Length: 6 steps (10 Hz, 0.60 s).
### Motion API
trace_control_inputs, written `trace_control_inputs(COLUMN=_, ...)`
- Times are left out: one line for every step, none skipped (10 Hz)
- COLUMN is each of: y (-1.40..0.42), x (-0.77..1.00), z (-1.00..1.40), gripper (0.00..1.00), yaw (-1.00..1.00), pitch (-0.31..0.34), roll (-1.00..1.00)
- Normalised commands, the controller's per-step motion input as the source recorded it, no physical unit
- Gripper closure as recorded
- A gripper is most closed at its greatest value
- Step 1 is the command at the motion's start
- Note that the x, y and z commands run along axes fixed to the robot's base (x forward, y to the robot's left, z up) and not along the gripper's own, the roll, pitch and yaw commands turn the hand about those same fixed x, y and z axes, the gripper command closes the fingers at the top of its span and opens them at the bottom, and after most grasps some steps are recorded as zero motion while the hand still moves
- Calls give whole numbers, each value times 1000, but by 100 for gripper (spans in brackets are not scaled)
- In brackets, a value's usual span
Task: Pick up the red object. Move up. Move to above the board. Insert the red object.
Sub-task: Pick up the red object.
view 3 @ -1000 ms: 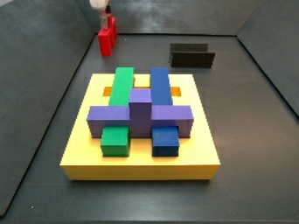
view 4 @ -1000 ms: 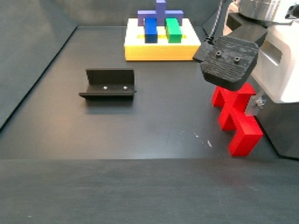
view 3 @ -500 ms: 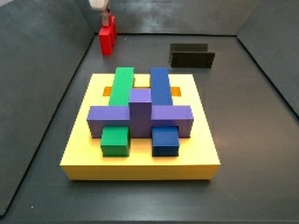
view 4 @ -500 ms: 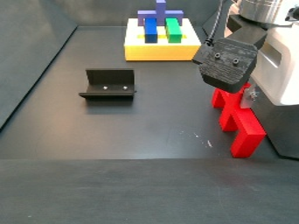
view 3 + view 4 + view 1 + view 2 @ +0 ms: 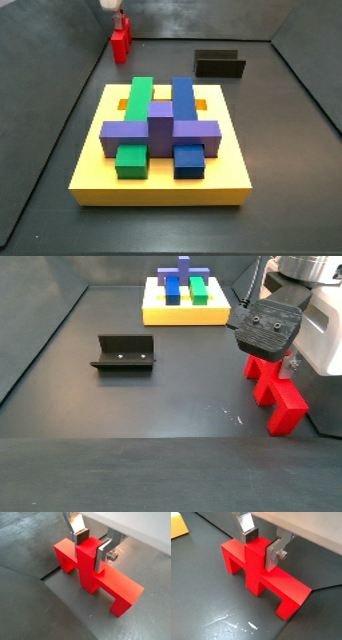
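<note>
In both wrist views the end effector (image 5: 91, 543) straddles the taller central post of the red object (image 5: 93, 574), its silver fingers (image 5: 105, 551) closed narrow against the post's two sides, so it is holding the piece; the long bar runs crosswise to the squeeze, with its two short legs pointing down to the dark floor. Whether the legs touch the floor or sit just clear of it cannot be told here. The same grip shows in the second wrist picture, where the end effector (image 5: 261, 542) sits at the post of the red object (image 5: 261, 572), and a yellow corner of the board (image 5: 178, 526) shows at the frame's edge. In a side view the board (image 5: 160, 178) fills the foreground while the red object (image 5: 122, 42) is small and well apart beyond it, near the far wall, with the fixture (image 5: 221, 65) to one side. In the remaining side view the end effector (image 5: 267, 352) is above the red object (image 5: 278, 396), and the board (image 5: 185, 311) lies far off, so the coming travel, by my judgement, is upward and then across toward it. Counted: one red object, one board, one fixture, one end effector.
</note>
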Motion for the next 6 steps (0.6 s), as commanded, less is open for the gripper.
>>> trace_control_inputs(y=0, x=0, z=0, gripper=100, yaw=0, pitch=0, roll=0)
trace_control_inputs(y=0, x=0, z=0, gripper=100, yaw=0, pitch=0, roll=0)
trace_control_inputs(y=0, x=0, z=0, gripper=100, yaw=0, pitch=0, roll=0)
trace_control_inputs(y=0, x=0, z=0, gripper=100, yaw=0, pitch=0, roll=0)
trace_control_inputs(y=0, x=0, z=0, gripper=100, yaw=0, pitch=0, roll=0)
trace_control_inputs(y=0, x=0, z=0, gripper=100, yaw=0, pitch=0, roll=0)
